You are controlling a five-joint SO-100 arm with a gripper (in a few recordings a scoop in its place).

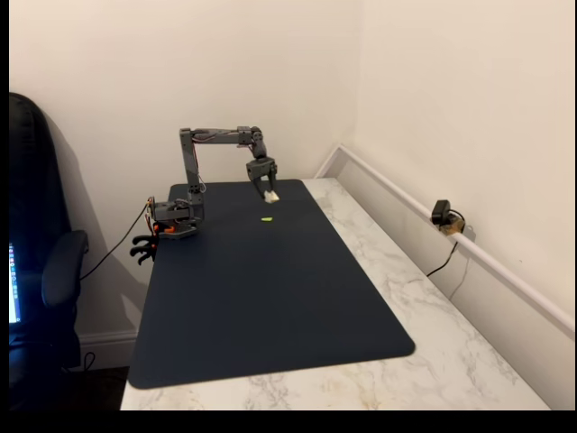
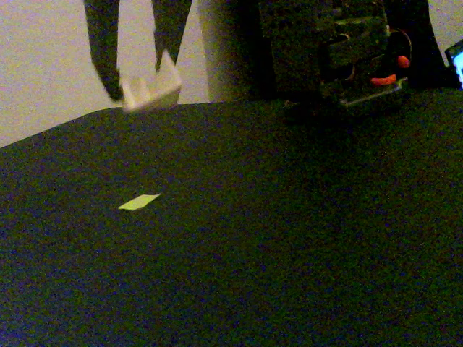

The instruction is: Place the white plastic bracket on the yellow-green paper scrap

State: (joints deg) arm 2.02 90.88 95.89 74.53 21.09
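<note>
A white marbled worktop [image 1: 379,262] fills the corner of the room, and a dark blue mat [image 1: 270,298] covers most of it. The grey arm [image 1: 194,171] stands clamped at the far left edge of the mat, reaching out over its far end. Its hand [image 1: 268,191] points down above the mat, clamped on the white plastic bracket [image 2: 152,88], which hangs tilted between the two dark fingers [image 2: 105,50], clear of the mat. The yellow-green paper scrap [image 2: 139,202] lies flat on the mat, near the bracket and on the side closer to the mat's middle.
</note>
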